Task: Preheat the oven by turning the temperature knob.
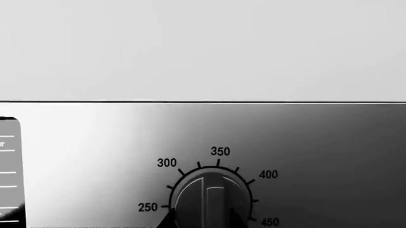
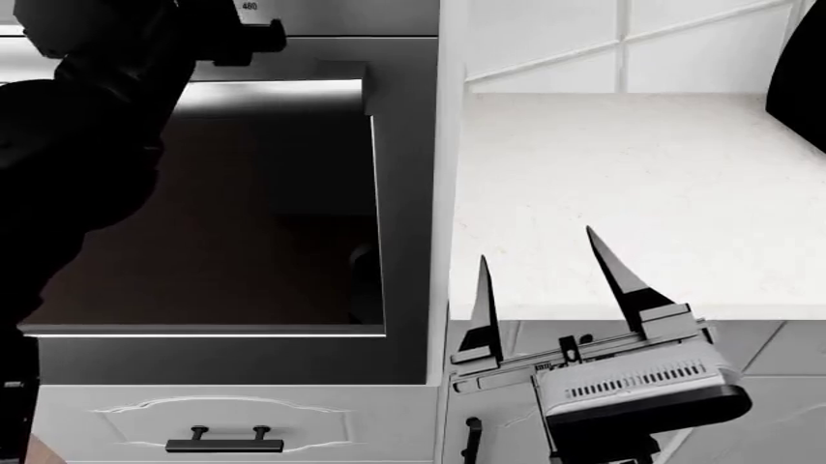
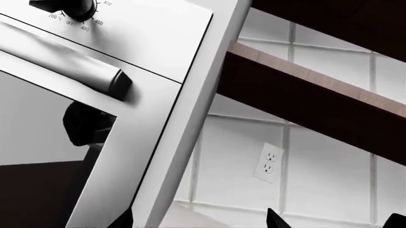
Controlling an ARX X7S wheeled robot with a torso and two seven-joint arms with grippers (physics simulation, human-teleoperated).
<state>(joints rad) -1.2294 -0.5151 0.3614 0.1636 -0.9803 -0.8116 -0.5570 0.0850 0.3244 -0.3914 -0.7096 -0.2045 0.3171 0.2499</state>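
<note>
The oven has a dark glass door (image 2: 232,222), a silver frame and a silver bar handle (image 2: 278,94); the handle also shows in the right wrist view (image 3: 70,66). The dark round temperature knob (image 1: 212,199) sits on the steel control panel inside a dial marked 250 to 450, its ridge pointing roughly at 350. My left gripper (image 1: 201,220) is up at the panel, its black fingertips (image 1: 166,221) pressed on either side of the knob. The knob also shows in the right wrist view (image 3: 76,7). My right gripper (image 2: 536,245) is open and empty over the counter's front edge, right of the oven.
A white counter (image 2: 620,174) runs right of the oven, with a tiled wall and an outlet (image 3: 268,163) behind it. A dark shelf (image 3: 304,80) hangs above. A white drawer with a black handle (image 2: 223,440) lies below the oven. A display (image 1: 9,171) is beside the knob.
</note>
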